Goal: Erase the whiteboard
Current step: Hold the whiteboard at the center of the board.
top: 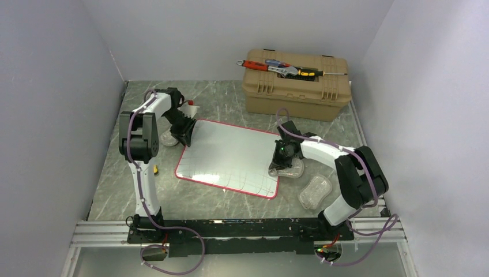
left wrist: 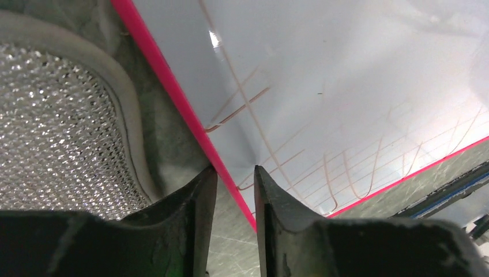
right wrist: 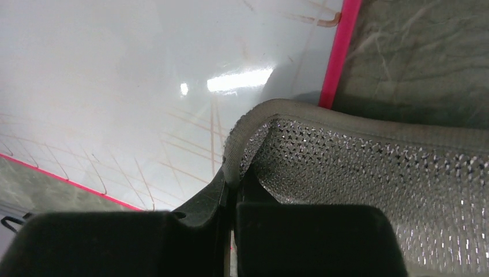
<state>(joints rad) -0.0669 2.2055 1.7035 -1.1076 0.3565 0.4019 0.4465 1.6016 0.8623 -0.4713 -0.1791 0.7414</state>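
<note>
- Closest in, my left end effector hangs at the left edge of the whiteboard. Its jaws are drawn to a narrow gap with the red rim running between them. I cannot tell whether they pinch the rim or only straddle it.
- Just left of that rim, a glittery mesh pad lies on the worktop, beside the board and not on it.
- The whiteboard lies flat in the middle of the worktop, turned slightly askew. Thin pen lines criss-cross its near half, and the far half looks mostly clean.
- I judge the board stiff, thin and light, with a glossy face. A firm wipe would likely slide it across the worktop unless one side is pinned.
- The rim is the place to take hold, at the left edge where my left jaws stand, which leaves the writing face free.
- My right end effector is clenched on the edge of the held pad. This soft mesh pad overlaps the board's right edge near its near-right corner.
- I expect the pad to flatten under light pressure and drag easily over the gloss.
- A spare pad lies off the board's near-right corner. A tan toolbox with hand tools on its lid sits at the worktop's far right corner.
</note>
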